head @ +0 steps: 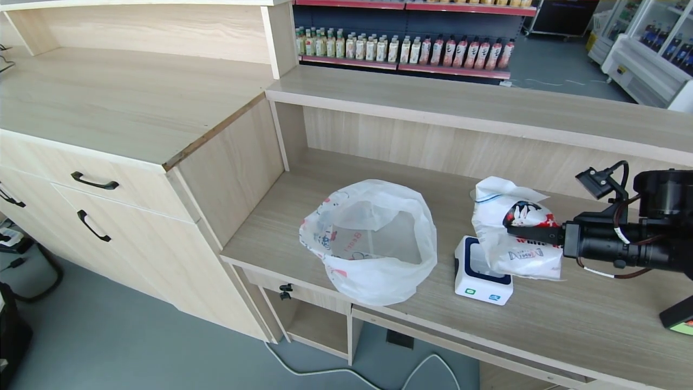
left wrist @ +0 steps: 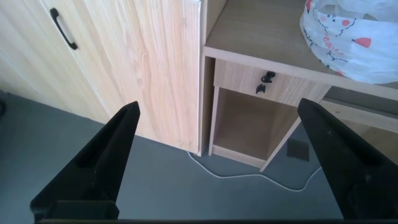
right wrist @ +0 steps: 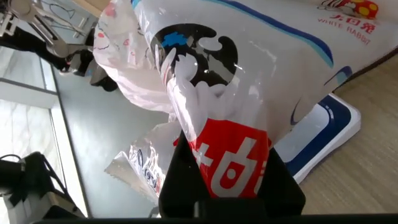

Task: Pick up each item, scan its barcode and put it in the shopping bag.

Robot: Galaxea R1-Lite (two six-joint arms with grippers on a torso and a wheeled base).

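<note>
A white candy bag (head: 514,233) with a red, black and blue print hangs just above the white barcode scanner (head: 479,279) on the counter. My right gripper (head: 522,232) is shut on it from the right side. In the right wrist view the candy bag (right wrist: 230,106) sits between the black fingers (right wrist: 180,180), with the scanner (right wrist: 323,137) beneath. The open white shopping bag (head: 373,238) stands on the counter to the left of the scanner. My left gripper (left wrist: 217,155) is open, facing the floor in front of the cabinet, with the shopping bag (left wrist: 354,37) farther off.
The wooden counter (head: 541,325) has a raised back ledge and a taller cabinet with drawers (head: 92,184) to its left. A green and black object (head: 679,319) lies at the counter's right edge. An open cubby (left wrist: 249,124) and a cable lie under the counter.
</note>
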